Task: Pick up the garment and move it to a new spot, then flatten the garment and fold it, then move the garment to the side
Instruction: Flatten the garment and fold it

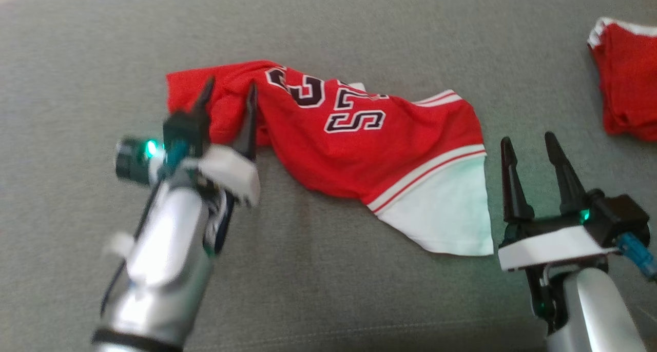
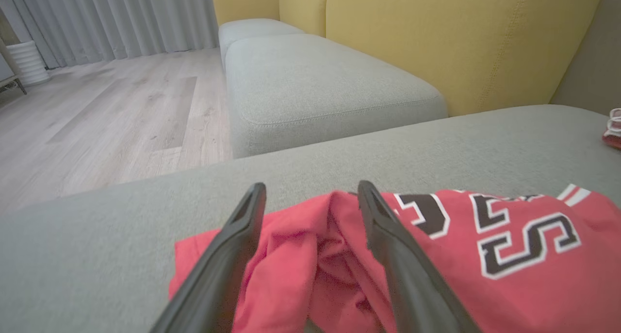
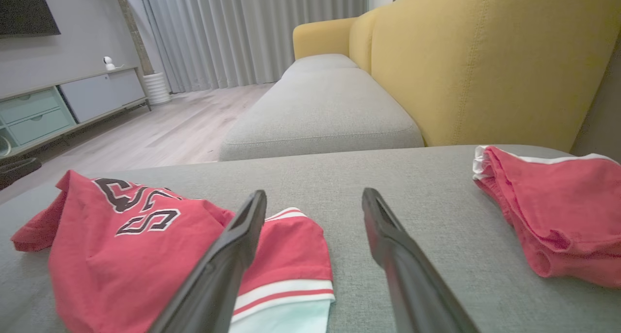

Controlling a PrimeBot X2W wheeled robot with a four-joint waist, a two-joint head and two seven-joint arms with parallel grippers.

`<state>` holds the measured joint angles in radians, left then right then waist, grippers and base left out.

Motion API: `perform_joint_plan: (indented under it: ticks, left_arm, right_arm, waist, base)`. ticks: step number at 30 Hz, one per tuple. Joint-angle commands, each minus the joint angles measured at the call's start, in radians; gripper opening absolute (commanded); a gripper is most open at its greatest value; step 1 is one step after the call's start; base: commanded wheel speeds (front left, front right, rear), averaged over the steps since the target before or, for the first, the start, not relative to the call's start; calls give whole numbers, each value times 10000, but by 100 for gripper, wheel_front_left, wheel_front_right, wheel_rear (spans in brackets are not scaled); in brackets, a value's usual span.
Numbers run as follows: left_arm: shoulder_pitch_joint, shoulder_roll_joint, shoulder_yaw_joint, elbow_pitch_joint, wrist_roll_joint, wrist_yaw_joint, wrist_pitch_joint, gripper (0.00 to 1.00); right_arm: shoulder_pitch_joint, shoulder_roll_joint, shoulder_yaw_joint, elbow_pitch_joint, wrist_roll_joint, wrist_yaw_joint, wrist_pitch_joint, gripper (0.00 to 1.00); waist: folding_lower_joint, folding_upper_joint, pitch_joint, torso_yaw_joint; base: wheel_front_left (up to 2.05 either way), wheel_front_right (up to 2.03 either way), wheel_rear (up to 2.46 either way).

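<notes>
Garment [image 1: 359, 147]: red jersey w/ dark, white-edged numerals [image 1: 328, 103] and striped trim, lying rumpled across the middle of the grey seat cushion [image 1: 328, 28], not flat. Its left end is bunched into folds; its right end spreads into a white panel [image 1: 441, 218] nearer the cushion's front edge.

L to R:
- Left pincer [image 1: 230, 84] is over the bunched left end, jaws apart. In the left wrist view its fingers [image 2: 233, 255] straddle a raised ridge of red cloth; can't tell if they touch the fabric. Nothing gripped.
- Numerals sit upside down in the head view, approx. mid-garment, just right of the left pincer.
- Right pincer [image 1: 528, 139] is just beside the garment's right edge, by the white panel, over bare cushion, jaws apart, holding nothing. The right wrist view has the striped hem by its left finger [image 3: 228, 260].
- Second red garment [image 1: 629, 85] w/ white trim lies folded toward the cushion's right side, well apart from the jersey, near the yellow backrest [image 3: 485, 56].
</notes>
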<state>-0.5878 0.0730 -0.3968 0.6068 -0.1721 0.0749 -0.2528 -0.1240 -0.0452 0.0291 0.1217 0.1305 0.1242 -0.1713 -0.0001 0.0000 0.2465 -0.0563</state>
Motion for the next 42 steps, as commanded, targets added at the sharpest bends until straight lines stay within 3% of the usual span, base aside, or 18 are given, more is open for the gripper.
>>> perform_joint_plan:
  ticks: [1, 8, 13, 25, 31, 35, 37, 38, 40, 41, 42]
  left_arm:
    - [380, 108, 422, -694, -142, -91, -88, 100]
    - [1742, -50, 398, -701, -562, -410, -88, 100]
    - [1644, -162, 265, 74, -985, -626, -89, 100]
    - [438, -222, 213, 1378, -1318, -448, -89, 100]
    - [82, -225, 267, 1642, -1237, -73, -89, 100]
    - [-115, -205, 434, 1870, -1185, -134, -89, 100]
    - [-198, -207, 447, 1911, -1115, -203, -89, 75]
    - [-224, -209, 445, 1915, -1092, -235, -89, 51]
    - [-245, -213, 379, 1987, -1057, -317, -89, 24]
    - [-248, -216, 318, 2070, -1047, -359, -89, 0]
    - [-261, -219, 249, 2178, -1046, -409, -89, 0]
  right_arm:
    - [131, -51, 239, -252, -28, 65, -57, 100]
    - [284, -51, 294, -280, 0, 65, 4, 100]
    - [250, -51, 445, -408, -41, 65, 89, 100]
    - [71, -51, 316, -588, -135, 65, 140, 100]
    - [-19, -51, 356, -524, -87, 65, 69, 100]
    - [-62, -51, 379, -509, -59, 65, 35, 100]
    - [-79, -51, 359, -487, -59, 65, 19, 100]
    - [-87, -51, 346, -474, -60, 65, 14, 100]
    - [-105, -51, 332, -443, -61, 65, 9, 100]
    - [-112, -51, 338, -424, -60, 65, 8, 100]
    - [-118, -51, 353, -407, -56, 65, 8, 100]
  waist:
    - [1, 0, -399, 348]
    - [1, 0, -668, 613]
    - [1, 0, -499, 485]
    - [1, 0, 124, -328]
    - [1, 0, 239, -470]
    - [1, 0, 296, -529]
    - [1, 0, 309, -533]
    - [1, 0, 310, -530]
    - [1, 0, 300, -523]
    - [1, 0, 289, -520]
    - [1, 0, 277, -519]
  base:
    - [0, 0, 0]
    - [0, 0, 0]
    - [0, 0, 0]
    - [0, 0, 0]
    - [0, 0, 0]
    - [0, 0, 0]
    - [0, 0, 0]
    - [0, 0, 0]
    - [0, 0, 0]
    - [0, 0, 0]
    - [0, 0, 0]
